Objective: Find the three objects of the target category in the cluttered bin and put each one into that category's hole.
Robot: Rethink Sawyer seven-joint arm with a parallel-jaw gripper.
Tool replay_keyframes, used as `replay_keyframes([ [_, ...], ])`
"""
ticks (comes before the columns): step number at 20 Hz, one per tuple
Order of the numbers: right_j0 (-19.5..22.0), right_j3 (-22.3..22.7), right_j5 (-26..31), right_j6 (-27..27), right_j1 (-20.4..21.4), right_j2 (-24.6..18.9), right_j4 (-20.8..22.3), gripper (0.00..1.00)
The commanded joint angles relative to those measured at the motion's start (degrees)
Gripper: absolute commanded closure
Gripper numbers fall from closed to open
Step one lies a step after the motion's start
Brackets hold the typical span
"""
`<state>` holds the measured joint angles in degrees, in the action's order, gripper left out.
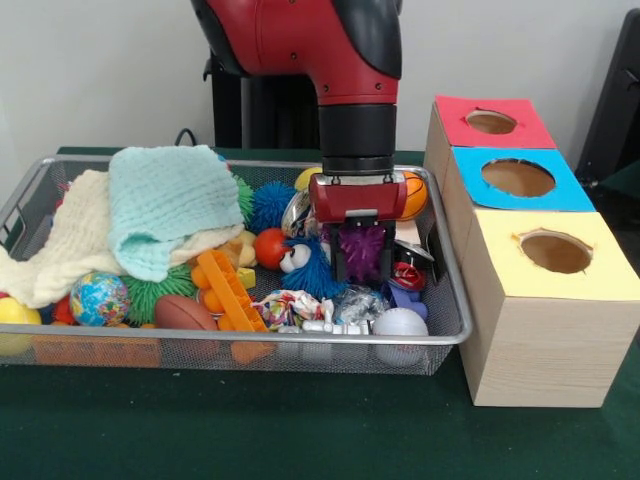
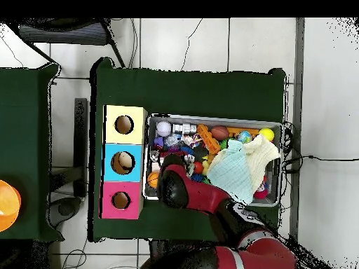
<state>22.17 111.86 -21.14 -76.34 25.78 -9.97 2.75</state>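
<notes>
- No brand, label or readable writing is seen on any object; a small ball printed like a world globe (image 1: 99, 298) carries only map colours.
- A silver wire-mesh bin (image 1: 230, 350) is set on a dark green table (image 1: 300, 430), filled with mixed toys and cloths.
- The red and black robot arm (image 1: 340, 60) is lowered into the bin's right part, and its claw (image 1: 362, 252) points down at a slant.
- A purple spiky rubber ball (image 1: 362, 248) sits between the black fingers (image 1: 342, 262), which are open; being round, it shows no long axis or pointing direction.
- The ball lies in the clutter, beside a blue furry toy with googly eyes (image 1: 312, 272) and an orange basketball (image 1: 413, 195).
- A pale blue knitted cloth (image 1: 165, 205) is draped over a cream cloth (image 1: 70, 245) at the bin's left.
- An orange toothed plastic block (image 1: 228, 292) lies diagonally near the front, beside a brown toy football (image 1: 185, 313).
- Beside the bin, a row of wooden boxes is topped red (image 1: 490, 122), blue (image 1: 518, 178) and yellow (image 1: 555, 250), each with a round hole.
- In the overhead view, a pale object is seen inside the blue box's hole (image 2: 125, 162).
</notes>
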Motion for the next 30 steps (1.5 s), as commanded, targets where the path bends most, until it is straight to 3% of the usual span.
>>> replay_keyframes([
  [1, -2.8, 1.2, -1.4, -13.5, -2.6, 0.2, 0.0, 0.0],
  [4, -4.2, 0.6, -0.1, -12.3, -2.3, 1.4, -0.5, 0.0],
  [11, -12.1, -0.9, 0.0, -10.0, -3.3, 9.0, -4.2, 0.0],
  [14, -17.4, -2.5, 9.0, -7.2, -1.7, 13.9, -9.0, 0.0],
  [17, -19.8, -3.9, 16.1, -5.9, -1.7, 16.1, -11.0, 0.0],
  [22, -18.9, -7.5, 17.9, -5.2, -5.3, 15.5, -10.5, 0.0],
  [27, -14.7, -12.7, 15.2, -6.8, -10.9, 9.4, -7.8, 0.0],
  [30, -12.7, -12.6, 13.0, -8.7, -11.1, 6.6, -6.6, 0.0],
])
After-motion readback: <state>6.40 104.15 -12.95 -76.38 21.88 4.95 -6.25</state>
